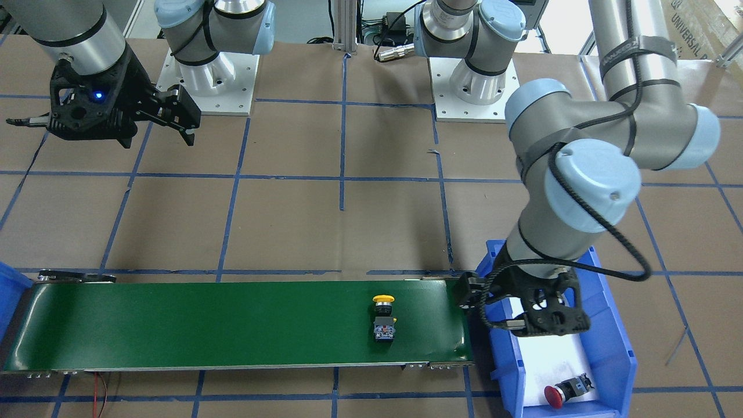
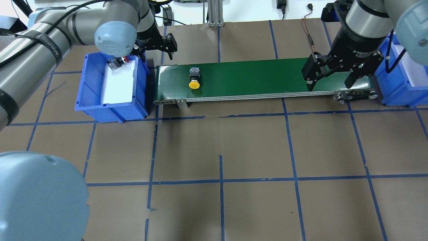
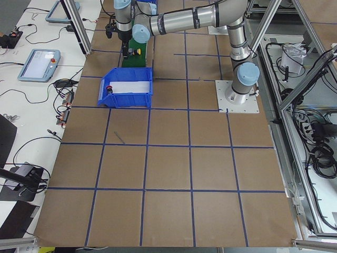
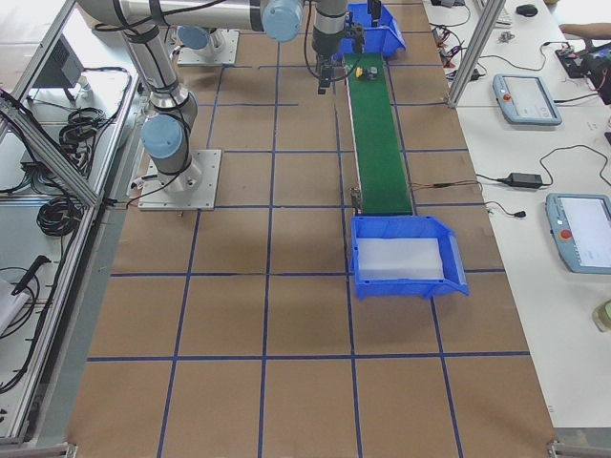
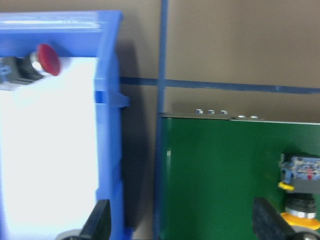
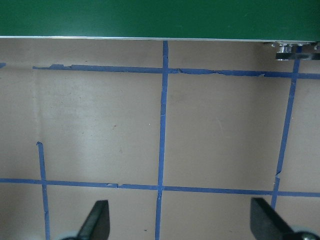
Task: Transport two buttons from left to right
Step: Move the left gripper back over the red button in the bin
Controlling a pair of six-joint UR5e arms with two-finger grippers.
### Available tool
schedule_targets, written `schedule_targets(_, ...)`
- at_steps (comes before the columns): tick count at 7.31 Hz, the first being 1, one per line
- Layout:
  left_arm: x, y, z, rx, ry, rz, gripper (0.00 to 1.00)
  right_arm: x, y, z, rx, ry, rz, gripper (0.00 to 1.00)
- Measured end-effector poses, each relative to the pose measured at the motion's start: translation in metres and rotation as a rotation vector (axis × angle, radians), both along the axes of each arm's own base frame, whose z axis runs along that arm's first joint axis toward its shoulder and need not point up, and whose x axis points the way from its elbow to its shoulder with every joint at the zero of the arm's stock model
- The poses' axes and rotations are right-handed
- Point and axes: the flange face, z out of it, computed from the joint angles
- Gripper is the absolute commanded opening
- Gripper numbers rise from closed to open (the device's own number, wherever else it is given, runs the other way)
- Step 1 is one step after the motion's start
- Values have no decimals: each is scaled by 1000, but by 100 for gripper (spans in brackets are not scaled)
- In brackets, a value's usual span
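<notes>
Hovering left end effector [image 5: 184, 224] wide over bin [image 5: 109, 150] rim, right end effector [image 6: 177, 221] wide beside belt [image 2: 254, 77]

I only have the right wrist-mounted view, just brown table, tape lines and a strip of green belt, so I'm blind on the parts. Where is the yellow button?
Observer: The yellow button lies on the green belt, near the end on the robot's left.
Operator: And the red one?
Observer: The red button lies in the left blue bin, not on the belt.
Operator: Is the left end effector holding anything?
Observer: No. The left end effector is open, with nothing between its fingers.
</notes>
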Motion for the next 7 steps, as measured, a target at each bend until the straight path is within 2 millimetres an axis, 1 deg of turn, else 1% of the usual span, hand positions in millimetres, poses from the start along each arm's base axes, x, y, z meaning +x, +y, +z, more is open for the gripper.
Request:
schedule_targets(1,38,-2,6,0,-9,-44,100,0,0,0,-4,0,-2,100)
schedule_targets(2,78,-6,3,7,-16,-94,100,0,0,1,-6,1,-3,100)
schedule_targets(3,107,-10,-6,20,-19,-129,100,0,0,1,-6,1,-4,100)
schedule_targets(4,122,-16,-20,33,-18,-152,100,0,0,1,-7,1,-5,100)
schedule_targets(5,128,-21,-33,39,-19,-179,100,0,0,1,-8,1,-7,100)
schedule_targets(6,130,-25,-43,41,-23,-225,100,0,0,1,-7,2,-5,100)
schedule_targets(7,130,-28,-50,46,-29,-307,100,0,-1,0,-4,2,1,100)
